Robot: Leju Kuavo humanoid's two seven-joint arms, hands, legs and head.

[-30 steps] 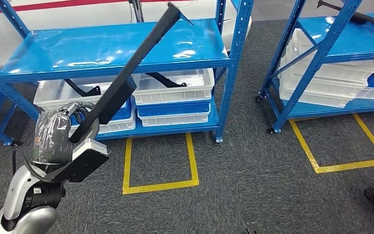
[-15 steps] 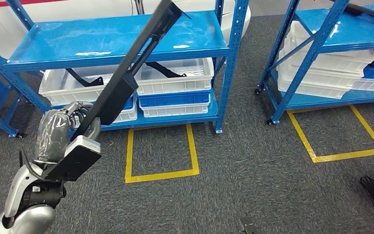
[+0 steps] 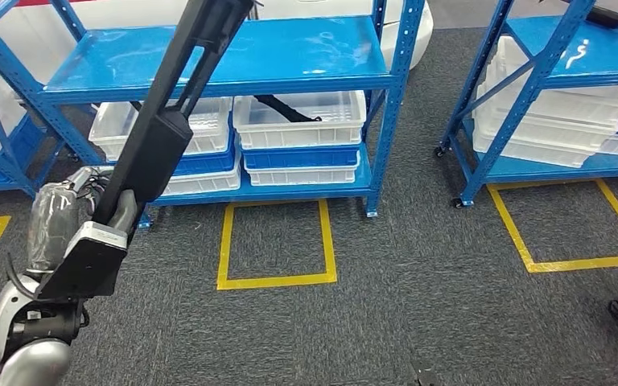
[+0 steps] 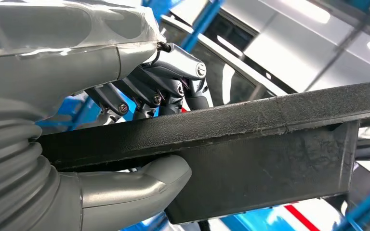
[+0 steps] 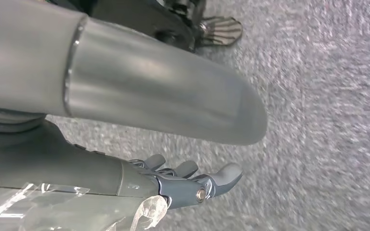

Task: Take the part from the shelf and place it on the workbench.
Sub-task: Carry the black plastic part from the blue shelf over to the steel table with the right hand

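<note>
The left hand (image 3: 68, 217) holds the long black part (image 3: 157, 141) near its lower end, fingers (image 4: 173, 89) over one face and thumb beneath, so the part slants up across the front of the blue shelf (image 3: 233, 60). On the shelf's lower level, stacked white and blue bins (image 3: 298, 145) sit side by side, and the top white bin on the right contains a black part (image 3: 282, 108). The right hand (image 5: 183, 185) hangs over grey carpet (image 5: 327, 120), fingers slightly apart and holding nothing.
</note>
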